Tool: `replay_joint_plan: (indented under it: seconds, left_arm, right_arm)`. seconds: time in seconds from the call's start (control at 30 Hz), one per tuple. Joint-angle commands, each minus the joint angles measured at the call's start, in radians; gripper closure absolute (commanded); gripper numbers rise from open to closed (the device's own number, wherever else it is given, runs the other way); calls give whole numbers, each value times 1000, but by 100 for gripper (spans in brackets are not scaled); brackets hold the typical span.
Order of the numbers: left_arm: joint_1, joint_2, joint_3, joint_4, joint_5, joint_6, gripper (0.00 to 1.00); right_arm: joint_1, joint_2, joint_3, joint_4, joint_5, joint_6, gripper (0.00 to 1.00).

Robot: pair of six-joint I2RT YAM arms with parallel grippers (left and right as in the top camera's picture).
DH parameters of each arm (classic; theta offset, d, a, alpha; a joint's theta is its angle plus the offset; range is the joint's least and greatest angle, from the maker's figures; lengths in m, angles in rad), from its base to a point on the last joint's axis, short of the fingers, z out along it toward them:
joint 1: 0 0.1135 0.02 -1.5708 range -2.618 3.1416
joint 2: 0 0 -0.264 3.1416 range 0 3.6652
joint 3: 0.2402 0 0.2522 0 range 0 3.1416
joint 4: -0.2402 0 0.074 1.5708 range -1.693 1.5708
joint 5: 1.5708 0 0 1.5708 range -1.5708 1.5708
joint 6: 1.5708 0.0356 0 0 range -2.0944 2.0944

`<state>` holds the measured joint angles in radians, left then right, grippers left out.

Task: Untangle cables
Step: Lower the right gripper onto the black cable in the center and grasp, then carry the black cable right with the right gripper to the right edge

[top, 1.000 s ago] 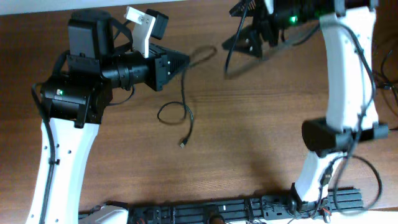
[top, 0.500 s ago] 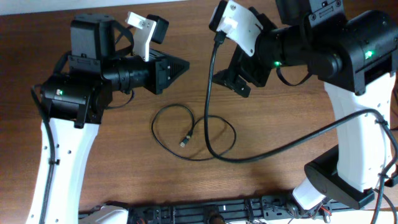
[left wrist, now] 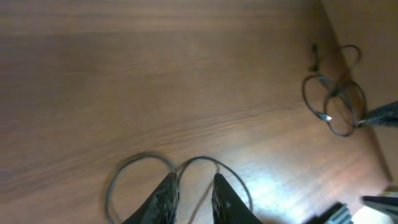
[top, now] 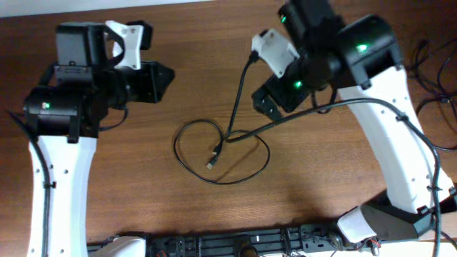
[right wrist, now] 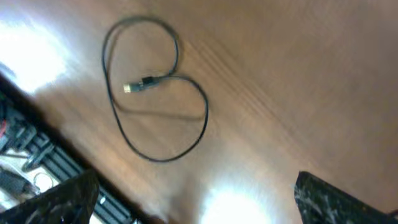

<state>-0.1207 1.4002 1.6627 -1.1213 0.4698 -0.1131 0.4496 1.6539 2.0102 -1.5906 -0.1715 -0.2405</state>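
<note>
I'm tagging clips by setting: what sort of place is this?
Probably a robotics lab bench: a white left arm and right arm stand by a black rail, at a wooden table with a thin cable looped on it.

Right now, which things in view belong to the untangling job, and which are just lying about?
Job: thin black looped cable, its plug end.
Not the job: thicker black cable wired to the right arm, black rail along the table's near edge.
</note>
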Motion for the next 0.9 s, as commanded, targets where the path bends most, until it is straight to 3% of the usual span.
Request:
replay_joint_plan:
  seconds: [0.0, 0.13, 0.2, 0.4, 0.7, 0.73, 0.87]
  left_arm:
    - [15, -22, 18, -20, -18, 66, 80]
    - [15, -22, 18, -22, -19, 65, 80]
    - [15, -22, 18, -22, -18, 65, 78]
    - [14, -22, 18, -25, 6, 64, 75]
    - [14, -22, 18, -39, 24, 64, 72]
    - [14, -22, 18, -44, 23, 64, 72]
    - [14, -22, 18, -48, 23, 64, 72]
  right_arm:
    - [2, -145, -277, 105, 22, 78, 1]
    - [2, -267, -642, 319, -8, 149, 1]
    - [2, -290, -801, 424, -132, 149, 1]
    - [2, -273, -949, 518, -253, 205, 1]
    - [2, -271, -1019, 618, -145, 741, 1]
    - [2, -271, -1058, 641, -146, 901, 1]
    - [2, -271, -1161, 715, -147, 1248, 1]
